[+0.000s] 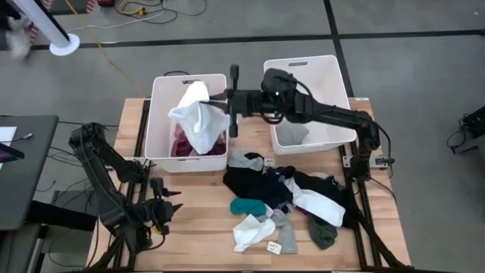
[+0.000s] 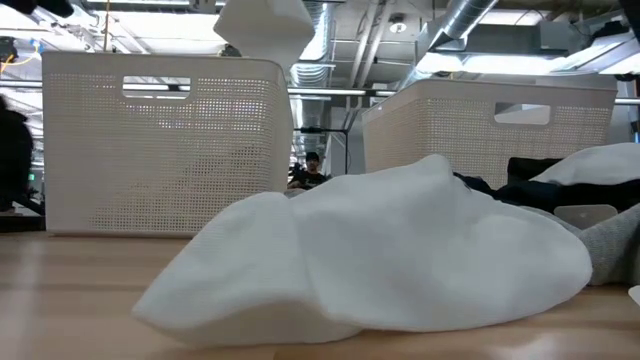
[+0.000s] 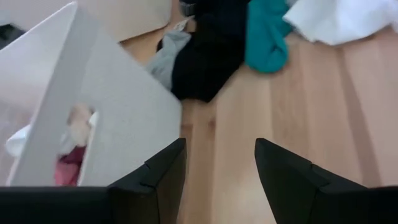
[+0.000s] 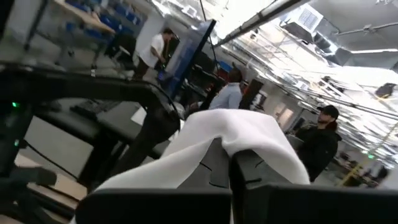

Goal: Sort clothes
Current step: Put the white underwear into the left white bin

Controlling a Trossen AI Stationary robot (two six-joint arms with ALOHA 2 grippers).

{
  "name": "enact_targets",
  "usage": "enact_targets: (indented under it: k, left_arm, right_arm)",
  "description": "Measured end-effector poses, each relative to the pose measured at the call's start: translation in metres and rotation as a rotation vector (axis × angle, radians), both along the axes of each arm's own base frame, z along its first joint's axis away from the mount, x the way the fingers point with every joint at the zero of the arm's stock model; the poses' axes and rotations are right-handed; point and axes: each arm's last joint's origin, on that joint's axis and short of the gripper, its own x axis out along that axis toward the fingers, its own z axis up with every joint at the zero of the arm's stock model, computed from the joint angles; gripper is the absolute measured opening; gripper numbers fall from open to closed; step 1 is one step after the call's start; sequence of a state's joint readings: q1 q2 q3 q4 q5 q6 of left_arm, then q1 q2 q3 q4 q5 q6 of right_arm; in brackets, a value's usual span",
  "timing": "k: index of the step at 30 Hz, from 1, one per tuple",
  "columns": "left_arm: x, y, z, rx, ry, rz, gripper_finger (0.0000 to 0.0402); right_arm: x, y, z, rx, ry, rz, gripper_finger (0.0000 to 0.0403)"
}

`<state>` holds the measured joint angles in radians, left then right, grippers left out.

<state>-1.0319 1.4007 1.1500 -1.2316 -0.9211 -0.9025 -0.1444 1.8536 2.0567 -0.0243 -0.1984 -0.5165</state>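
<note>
I've got the right gripper (image 1: 214,101) clamped tight on a white garment (image 1: 195,114), hanging it over the left bin (image 1: 161,121). Cloth drapes down from the fingers, lower folds already over the maroon clothes (image 1: 182,146) inside that bin. In the right wrist view the white fabric (image 4: 230,134) wraps over both fingers, so it could cling on release.

Plan for this step, my judgement: lower a bit more so most of the cloth sits below the rim under the gripper, then open fully and pull straight up. Watch the trailing edge on the side toward the right bin (image 1: 333,76); if it hangs across the wall it may slide out. A small shake if it sticks.

The left gripper (image 1: 168,203) is moving well above the table's front, fingers spread, nothing between them, bare wood ahead of it. The unsorted pile (image 1: 292,199) lies on the table, below and back toward the right arm's base from the working gripper, with a teal piece (image 1: 250,206) at its edge.
</note>
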Motion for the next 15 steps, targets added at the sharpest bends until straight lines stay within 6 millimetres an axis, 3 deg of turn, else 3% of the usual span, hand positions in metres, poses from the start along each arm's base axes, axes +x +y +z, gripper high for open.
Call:
enact_targets:
  k: [4,15]
  left_arm:
    - [0.008,-0.004,-0.005,0.003,-0.009,-0.055,0.0185]
    - [0.026,0.001,-0.028,0.0,0.017,-0.082,0.0185]
  right_arm:
    - [0.005,-0.011,-0.007,0.037,0.013,0.054,0.0]
    - [0.038,-0.038,-0.049,0.119,0.081,0.183,0.0]
